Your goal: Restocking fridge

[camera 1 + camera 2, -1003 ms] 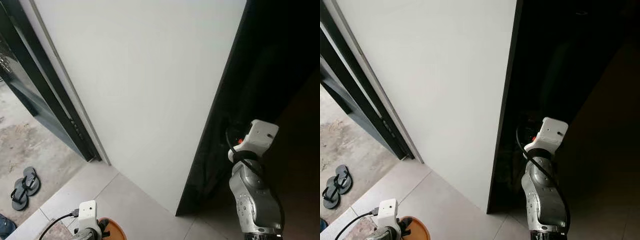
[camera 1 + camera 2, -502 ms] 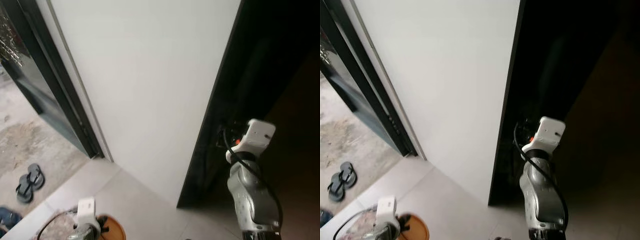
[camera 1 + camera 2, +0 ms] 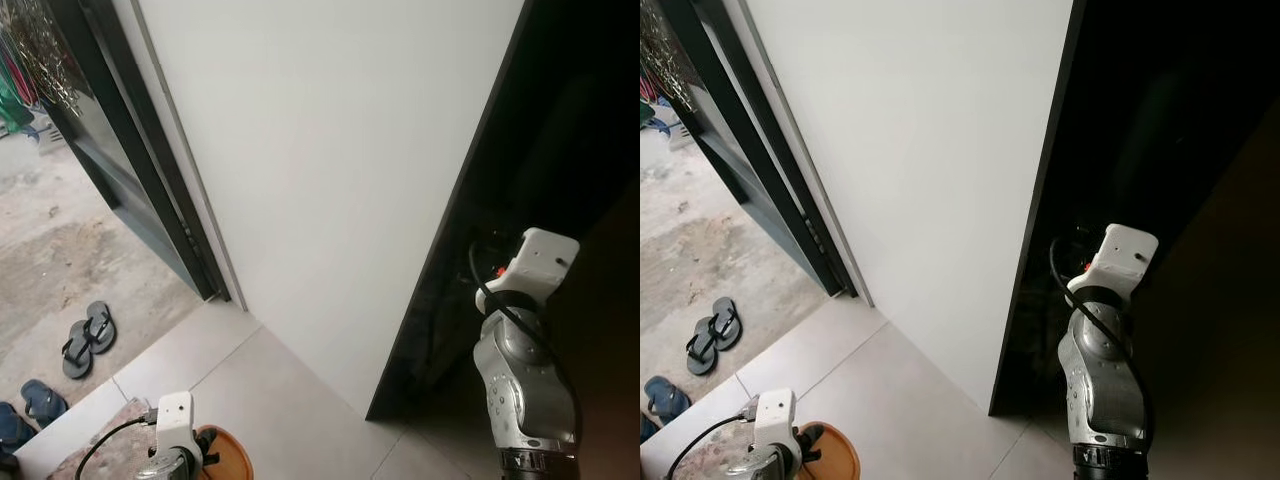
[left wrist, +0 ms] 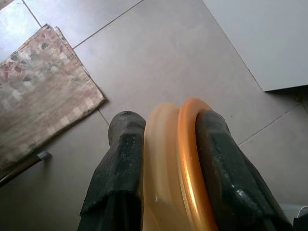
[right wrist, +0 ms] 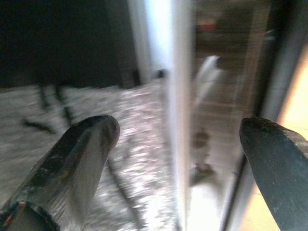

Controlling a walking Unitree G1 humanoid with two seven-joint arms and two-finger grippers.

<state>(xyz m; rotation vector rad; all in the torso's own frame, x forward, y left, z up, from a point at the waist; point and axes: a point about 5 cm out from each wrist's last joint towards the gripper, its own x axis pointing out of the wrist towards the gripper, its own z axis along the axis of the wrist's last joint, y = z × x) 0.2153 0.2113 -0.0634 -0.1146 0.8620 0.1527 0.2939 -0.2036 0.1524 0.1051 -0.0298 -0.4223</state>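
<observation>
Low at near left, the left gripper (image 4: 166, 144) pinches an orange plate (image 4: 180, 163) edge-on above the tiled floor (image 3: 270, 400). At right, the right arm (image 3: 525, 385) reaches forward toward the dark fridge (image 3: 560, 150); the right gripper (image 5: 178, 144) stands spread wide.

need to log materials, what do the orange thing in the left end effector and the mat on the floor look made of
The orange plate, shut in the left end effector, looks like glossy plastic: smooth rim with a sheen. The mat looks like woven fabric, matte, with a faded checked pattern.
</observation>
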